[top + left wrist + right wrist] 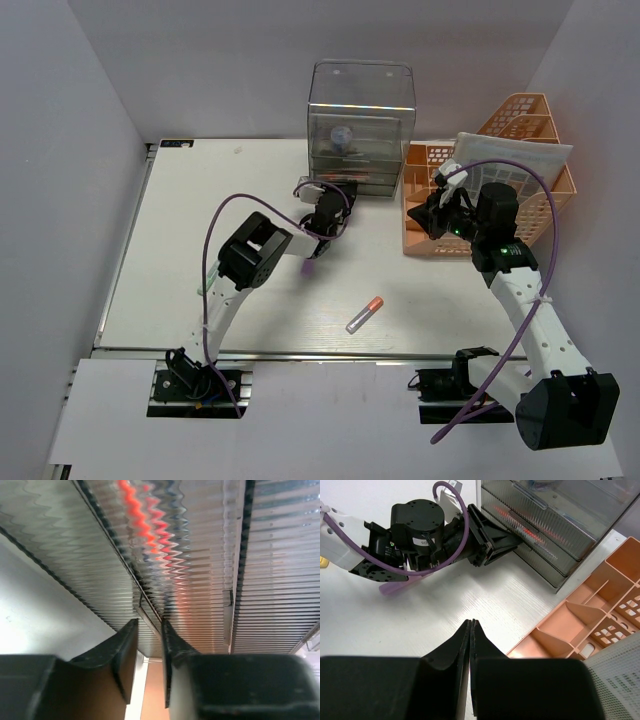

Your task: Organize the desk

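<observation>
Two fingers of my left pincer (149, 626) stand narrowly apart, straddling a thin drawer lip on the clear drawer box (360, 100). My right pincer (471, 624) is pressed together, empty, above the white desk (190, 210), beside the orange rack (580, 625).

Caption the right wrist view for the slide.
Shut right hand over desk; left hand at clear drawer box, orange rack beside.

Robot lab bench cell, white desk (200, 225) boxed in by plain white panels (60, 150) on three sides, left arm (245, 262) and right arm (530, 310) bolted at its near edge, purple cabling (215, 235) exposed, metal rail (300, 352) fitted along the front, clear drawer box (360, 120) and orange mesh rack (520, 118) staged at the far edge
</observation>
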You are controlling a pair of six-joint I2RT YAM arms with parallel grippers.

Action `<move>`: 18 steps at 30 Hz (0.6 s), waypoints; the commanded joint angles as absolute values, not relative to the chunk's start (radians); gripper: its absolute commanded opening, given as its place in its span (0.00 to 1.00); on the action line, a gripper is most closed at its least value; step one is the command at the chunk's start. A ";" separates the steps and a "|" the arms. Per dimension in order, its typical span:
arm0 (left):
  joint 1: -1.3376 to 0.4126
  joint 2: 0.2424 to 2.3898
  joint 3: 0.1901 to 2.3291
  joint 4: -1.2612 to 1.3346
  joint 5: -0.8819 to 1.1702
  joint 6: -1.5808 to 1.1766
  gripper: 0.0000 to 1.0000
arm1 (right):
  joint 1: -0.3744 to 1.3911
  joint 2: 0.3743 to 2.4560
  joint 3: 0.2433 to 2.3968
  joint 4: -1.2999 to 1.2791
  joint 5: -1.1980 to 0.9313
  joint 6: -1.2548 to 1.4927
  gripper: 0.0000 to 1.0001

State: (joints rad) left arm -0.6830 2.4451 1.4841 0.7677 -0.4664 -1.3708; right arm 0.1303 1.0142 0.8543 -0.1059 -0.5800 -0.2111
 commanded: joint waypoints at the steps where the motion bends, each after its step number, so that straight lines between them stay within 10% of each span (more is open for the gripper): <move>1: -0.672 2.436 1.519 0.796 -0.523 -1.374 0.34 | 0.121 1.005 0.854 -0.094 -0.600 -0.222 0.04; 8: -0.672 2.434 1.453 0.905 -0.508 -1.384 0.05 | 0.121 1.006 0.856 -0.094 -0.606 -0.224 0.04; 18: -0.702 2.370 1.252 1.110 -0.457 -1.390 0.00 | 0.118 1.014 0.853 -0.097 -0.623 -0.227 0.04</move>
